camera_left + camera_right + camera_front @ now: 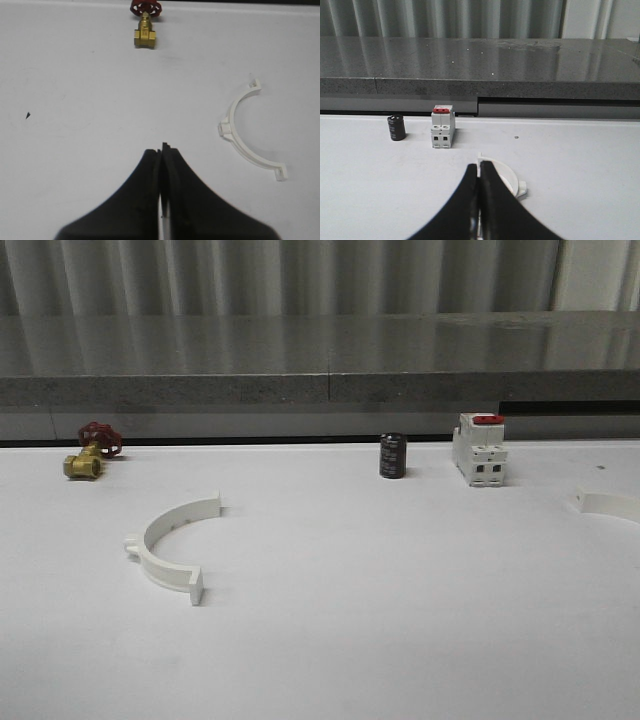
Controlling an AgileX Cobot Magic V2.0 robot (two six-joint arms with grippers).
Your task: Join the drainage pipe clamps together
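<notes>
While the white table is viewed from the front, one clamp half is seen lying flat on its left part, arched toward the left with the open side facing right. A small lug is noted on its outer curve, and flat tabs are noted at both ends. The second clamp half is found at the far right edge of the table, cut off by the frame, well apart from the first.

At the far left a brass valve with a red handwheel is recorded. Near the far middle a black cylinder is stood upright, and just to its right a white breaker with a red top is placed; the two are apart.

In the left wrist view, the left gripper is seen above bare table, its black fingers pressed together with nothing between them. The first clamp half is seen to its side, untouched, and the valve is seen beyond it.

In the right wrist view, the right gripper is likewise seen with fingers closed on nothing. The second clamp half is seen just behind the fingertips, partly hidden by them; contact cannot be judged. The cylinder and breaker are seen farther off.
</notes>
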